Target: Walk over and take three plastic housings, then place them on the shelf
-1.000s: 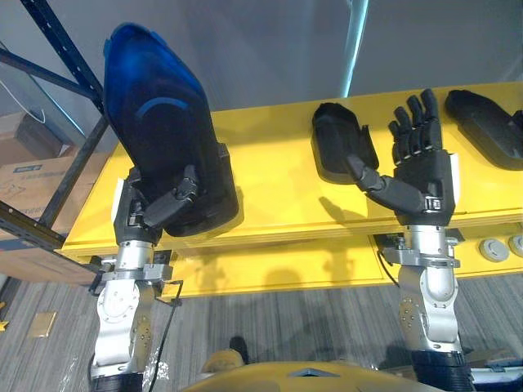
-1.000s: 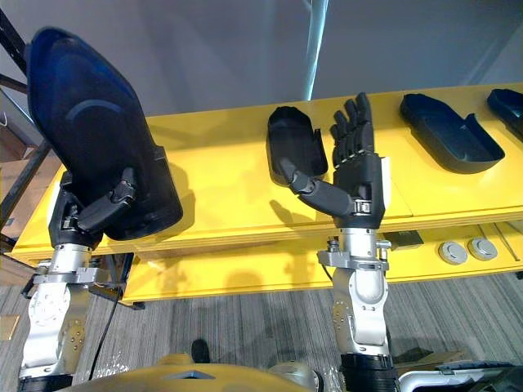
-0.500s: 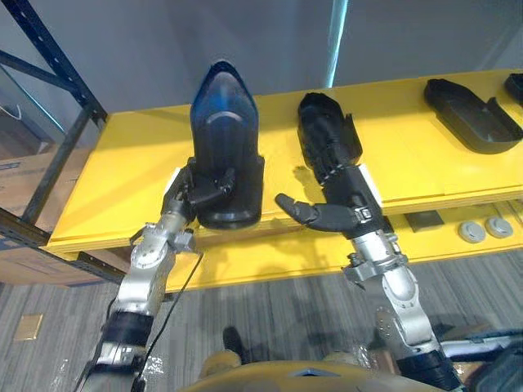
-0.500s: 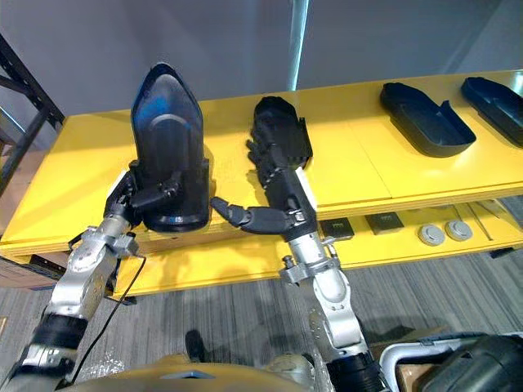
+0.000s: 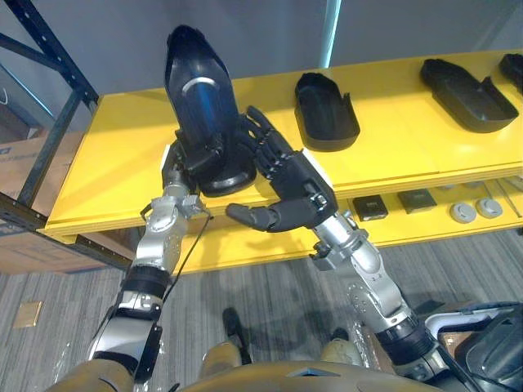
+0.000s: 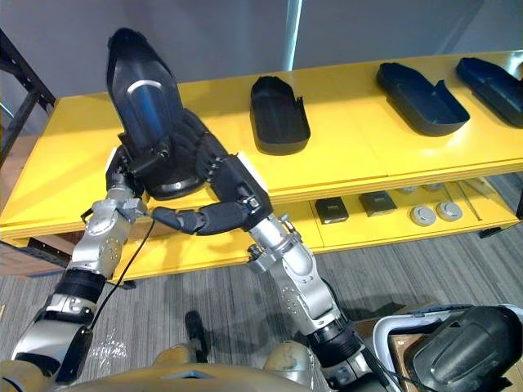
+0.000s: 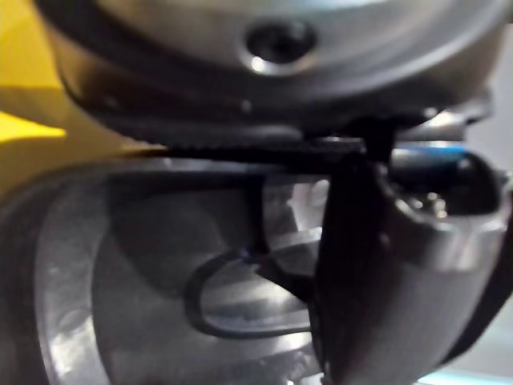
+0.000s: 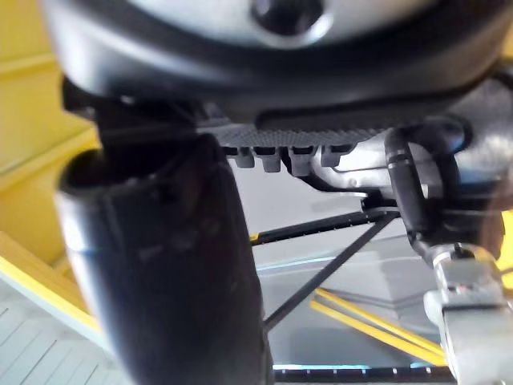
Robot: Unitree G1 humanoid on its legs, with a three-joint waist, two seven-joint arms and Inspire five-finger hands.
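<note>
Left hand (image 7: 240, 120) bulk close up, thumb (image 7: 401, 273) lying against glossy dark housing (image 7: 128, 273); yellow shelf (image 7: 24, 120) behind.

2 dark squares (image 5: 372, 207) and 2 grey discs (image 5: 463, 212), perhaps fittings, above striped grey carpet (image 5: 270, 286)

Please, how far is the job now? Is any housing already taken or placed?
Done: one upright housing is taken; the left hand grips it at the yellow table.
In hand: the right hand lays straight fingers against its side, seemingly to steady it.
Left: the middle housing, right housing and far-right housing lie on the table; three more need taking, then all four placing.
</note>
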